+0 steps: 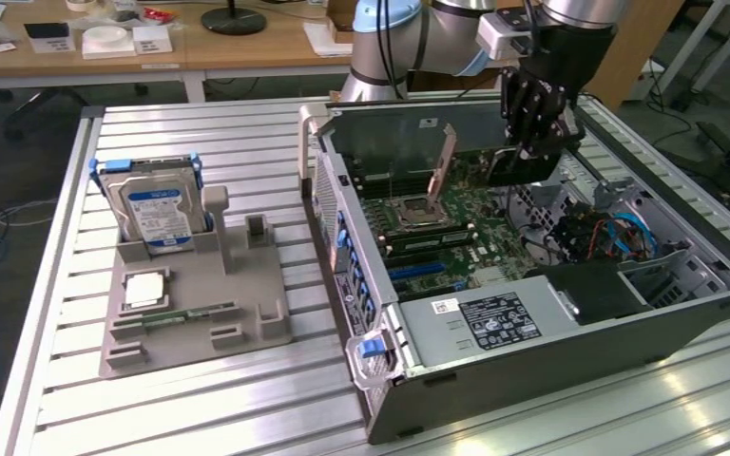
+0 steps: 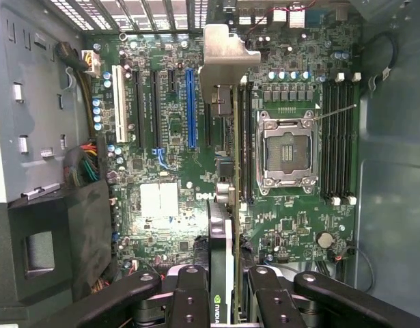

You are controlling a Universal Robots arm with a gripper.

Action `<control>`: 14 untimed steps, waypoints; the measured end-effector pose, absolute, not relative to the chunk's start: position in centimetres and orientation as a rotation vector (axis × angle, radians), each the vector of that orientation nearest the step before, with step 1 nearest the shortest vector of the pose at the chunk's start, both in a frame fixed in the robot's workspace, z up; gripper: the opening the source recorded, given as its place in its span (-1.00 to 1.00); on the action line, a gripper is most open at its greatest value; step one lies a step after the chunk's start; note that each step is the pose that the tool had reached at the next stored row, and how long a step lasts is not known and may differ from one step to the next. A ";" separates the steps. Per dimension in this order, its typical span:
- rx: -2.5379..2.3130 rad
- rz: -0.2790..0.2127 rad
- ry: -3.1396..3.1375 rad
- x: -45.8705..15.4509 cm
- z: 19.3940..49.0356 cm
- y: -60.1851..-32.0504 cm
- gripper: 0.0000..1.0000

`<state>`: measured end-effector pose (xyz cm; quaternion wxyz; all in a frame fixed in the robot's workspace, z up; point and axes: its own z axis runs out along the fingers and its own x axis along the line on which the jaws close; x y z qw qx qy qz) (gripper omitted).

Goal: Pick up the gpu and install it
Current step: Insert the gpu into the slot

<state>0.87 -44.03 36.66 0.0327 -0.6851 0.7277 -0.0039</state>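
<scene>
Grips with black fingers (image 2: 189,294) of the gripper (image 2: 227,290), jaws part-closed, the gpu (image 2: 222,232) edge-on between them, silver bracket (image 2: 220,58) farthest out. Hangs over the motherboard (image 2: 162,198) inside the open case (image 1: 568,366), between blue slot (image 2: 190,109) and CPU socket (image 2: 286,154), memory slots (image 2: 248,150) close alongside.

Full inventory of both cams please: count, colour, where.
gpu: 1, black on green, silver bracket, held edge-on over the motherboard
motherboard: 1, green, inside the case
CPU socket: 1, silver, on the motherboard
case: 1, dark grey, open, on the table at the exterior view's right
power supply: 1, grey, in the case's near corner
holder: 1, grey, on the table at the exterior view's left
hard drive: 1, silver, blue-white label, upright in the holder
memory stick: 1, green, lying in the holder
table: 1, silver, slatted
arm: 1, silver-blue, behind the case
pincer: 1, black, shut on the gpu
</scene>
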 end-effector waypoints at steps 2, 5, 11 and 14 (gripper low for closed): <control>-2.109 -0.012 2.240 0.9 36.5 -44.0 -0.46; -2.109 -0.012 2.240 0.9 36.2 -44.0 -0.46; -2.109 -0.012 2.240 0.9 36.0 -44.0 -0.46; -2.109 -0.012 2.240 0.9 36.0 -44.0 -0.46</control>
